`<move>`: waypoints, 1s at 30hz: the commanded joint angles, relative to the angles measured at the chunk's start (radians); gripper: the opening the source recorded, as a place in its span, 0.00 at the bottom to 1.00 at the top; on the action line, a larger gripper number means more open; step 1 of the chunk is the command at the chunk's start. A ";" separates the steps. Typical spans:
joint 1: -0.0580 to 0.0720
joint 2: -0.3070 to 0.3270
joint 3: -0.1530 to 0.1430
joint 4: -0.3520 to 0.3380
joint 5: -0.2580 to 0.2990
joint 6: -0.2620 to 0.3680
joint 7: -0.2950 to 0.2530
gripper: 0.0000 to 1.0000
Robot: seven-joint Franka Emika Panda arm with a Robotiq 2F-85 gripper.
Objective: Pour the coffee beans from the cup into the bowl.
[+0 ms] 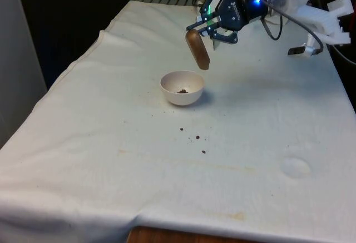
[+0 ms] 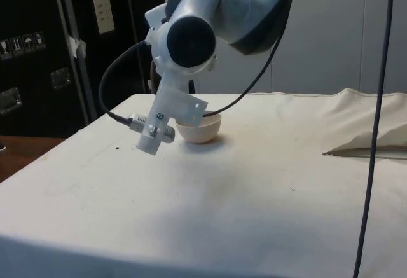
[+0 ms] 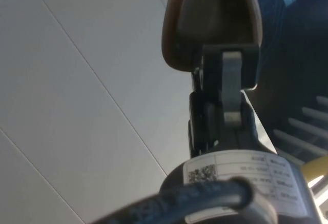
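Pincer: the pincer (image 1: 207, 30) pinches the rim of the brown cup (image 1: 197, 49), as the wrist view shows, with one finger (image 3: 231, 88) on the cup's wall.
Cup: held in the air, tipped steeply with its mouth pointing down, just above and behind the bowl (image 1: 182, 87) and a little toward the front view's right of it.
Bowl: white, standing on the table (image 1: 111, 143); a small dark heap of coffee beans (image 1: 182, 91) lies in its bottom.
Spill: a few stray beans (image 1: 197, 138) lie on the cloth near the bowl, on its camera-ward side in the front view.
Done: the pour looks largely made, judging by the steep tilt and the beans in the bowl.
Left: whether the cup is fully empty cannot be told; probably only a last shake and righting the cup.
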 commanded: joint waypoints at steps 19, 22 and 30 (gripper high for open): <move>-0.010 0.005 -0.027 0.018 0.023 0.127 0.041 0.00; -0.011 0.009 -0.034 0.027 0.023 0.151 0.042 0.00; -0.012 0.017 -0.053 0.045 0.023 0.212 0.044 0.00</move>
